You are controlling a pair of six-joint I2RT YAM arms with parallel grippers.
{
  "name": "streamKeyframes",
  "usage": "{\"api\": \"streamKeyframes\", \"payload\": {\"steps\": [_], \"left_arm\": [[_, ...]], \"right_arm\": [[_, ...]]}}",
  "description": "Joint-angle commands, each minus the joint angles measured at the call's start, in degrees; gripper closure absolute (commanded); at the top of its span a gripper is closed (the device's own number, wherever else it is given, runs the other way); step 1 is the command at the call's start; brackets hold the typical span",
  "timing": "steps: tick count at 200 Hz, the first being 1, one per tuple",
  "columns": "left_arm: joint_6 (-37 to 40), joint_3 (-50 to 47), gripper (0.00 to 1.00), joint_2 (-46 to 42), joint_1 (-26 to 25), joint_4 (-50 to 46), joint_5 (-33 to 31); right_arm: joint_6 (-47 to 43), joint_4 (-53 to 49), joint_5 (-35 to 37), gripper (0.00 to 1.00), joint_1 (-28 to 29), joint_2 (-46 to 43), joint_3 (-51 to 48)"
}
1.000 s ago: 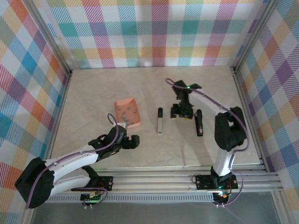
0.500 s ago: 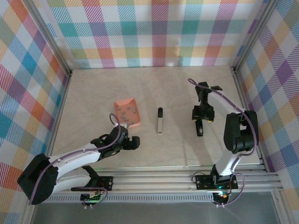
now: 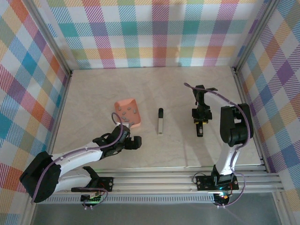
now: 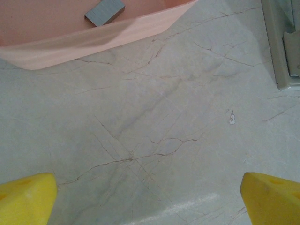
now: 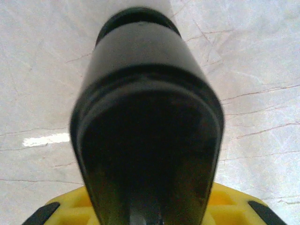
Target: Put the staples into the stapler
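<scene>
Since staples [image 4: 104,10] look tiny, light, brittle, we'd pinch one strip by long sides. Left gripper [image 4: 150,197] wide open, empty; right gripper [image 3: 200,120] straddles stapler [image 5: 145,117], grip unclear.

Where stuff sat around the pincers
Tray [image 4: 93,40] holding staples [image 4: 104,11] was just ahead of the left pincer [image 4: 150,199], loose stapler piece [image 4: 286,51] ahead-right; stapler [image 3: 200,131] lay under the right pincer [image 3: 200,119].
</scene>
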Motion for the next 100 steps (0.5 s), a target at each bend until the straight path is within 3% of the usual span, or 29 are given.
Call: {"api": "streamKeyframes", "payload": {"steps": [1, 49, 100], "left_arm": [[0.73, 1.24, 0.00, 0.21, 0.67, -0.75, 0.28], [0.22, 1.13, 0.00, -1.72, 0.67, -1.33, -1.36], [-0.76, 1.57, 0.00, -7.08, 1.15, -3.22, -3.89]], "right_arm": [[1.19, -0.37, -2.14, 0.76, -0.17, -3.10, 0.97], [9.78, -1.84, -3.88, 0.77, 7.35, -8.77, 1.08], [19.26, -3.11, -3.88, 0.75, 16.80, -5.60, 5.01]]}}
